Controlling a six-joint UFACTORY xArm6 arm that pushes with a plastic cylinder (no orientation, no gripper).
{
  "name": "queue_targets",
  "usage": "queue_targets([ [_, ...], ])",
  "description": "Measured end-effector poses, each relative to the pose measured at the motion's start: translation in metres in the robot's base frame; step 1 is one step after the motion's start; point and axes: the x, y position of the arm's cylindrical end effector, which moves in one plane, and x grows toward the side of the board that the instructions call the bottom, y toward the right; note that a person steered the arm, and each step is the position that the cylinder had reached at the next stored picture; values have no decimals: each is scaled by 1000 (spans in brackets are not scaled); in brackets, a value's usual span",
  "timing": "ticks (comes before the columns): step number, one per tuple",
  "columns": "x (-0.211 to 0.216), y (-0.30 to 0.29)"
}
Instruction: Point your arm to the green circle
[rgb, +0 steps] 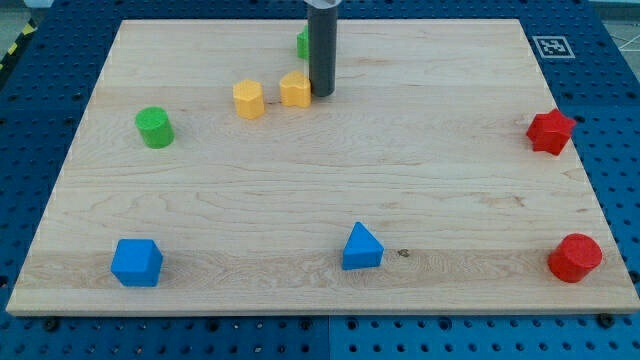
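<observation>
The green circle (154, 127) is a short green cylinder on the wooden board (330, 190) at the view's left. My tip (321, 94) is at the view's top centre, far to the right of the green circle. The tip stands right beside a yellow block (295, 89), touching or nearly touching its right side. A second yellow block, hexagonal (248, 99), lies just left of that one. Another green block (303, 42) is mostly hidden behind the rod.
A blue cube (136, 262) sits at the bottom left and a blue triangle (361, 247) at bottom centre. A red star (550, 131) is at the right edge and a red round block (575, 258) at bottom right.
</observation>
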Motion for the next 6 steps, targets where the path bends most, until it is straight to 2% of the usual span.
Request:
queue_targets([
  [2, 0, -40],
  [3, -12, -30],
  [4, -41, -55],
  [5, -50, -123],
  [6, -42, -203],
])
